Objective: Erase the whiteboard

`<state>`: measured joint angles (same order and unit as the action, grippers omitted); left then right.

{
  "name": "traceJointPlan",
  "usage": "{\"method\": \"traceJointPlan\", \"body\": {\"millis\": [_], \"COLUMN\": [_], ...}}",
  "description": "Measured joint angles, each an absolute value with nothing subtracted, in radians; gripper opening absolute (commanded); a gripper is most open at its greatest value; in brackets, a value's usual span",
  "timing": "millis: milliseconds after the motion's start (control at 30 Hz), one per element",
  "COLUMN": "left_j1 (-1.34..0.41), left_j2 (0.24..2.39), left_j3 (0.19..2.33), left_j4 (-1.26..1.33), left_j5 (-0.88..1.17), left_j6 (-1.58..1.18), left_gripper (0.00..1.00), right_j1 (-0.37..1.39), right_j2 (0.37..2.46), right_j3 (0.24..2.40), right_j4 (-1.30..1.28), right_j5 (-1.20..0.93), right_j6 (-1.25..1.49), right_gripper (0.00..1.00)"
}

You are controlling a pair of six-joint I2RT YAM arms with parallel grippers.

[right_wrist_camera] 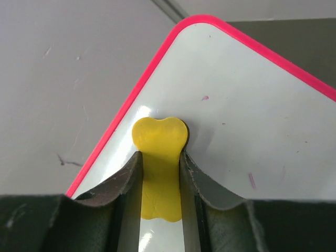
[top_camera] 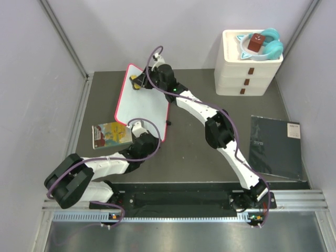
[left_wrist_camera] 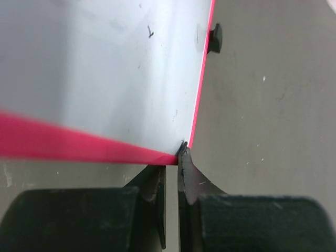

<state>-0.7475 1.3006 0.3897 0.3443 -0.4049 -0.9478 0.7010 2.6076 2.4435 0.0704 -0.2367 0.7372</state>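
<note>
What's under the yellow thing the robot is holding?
The whiteboard is under the yellow eraser held by the right gripper. Small pink marks show nearby. Whatever is right beneath the eraser is covered.

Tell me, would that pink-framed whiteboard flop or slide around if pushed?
Probably stiff: the whiteboard is tilted up with straight edges. It looks thin, so likely light and apt to slide on the table; the left gripper pinching its corner suggests it needs steadying.

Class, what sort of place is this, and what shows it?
Probably a robot lab test cell: two arms bolted to a rail, plain walls enclosing the table, staged props like the whiteboard and drawer unit.
</note>
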Motion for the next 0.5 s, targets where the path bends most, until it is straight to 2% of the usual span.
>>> {"method": "traceJointPlan", "body": {"millis": [500], "left_j1": [-0.768], "left_j2": [1.307], "left_j3": [0.395], "left_j4": [0.316], "left_j5": [-0.379], "left_j6": [-0.932], "left_gripper": [0.00], "right_j1": [0.687], "right_j2": [2.584], "right_j3": [2.415], "right_j4": [0.078], "right_j5": [-0.292], "right_j6": [0.810], "right_gripper": [0.00]}}
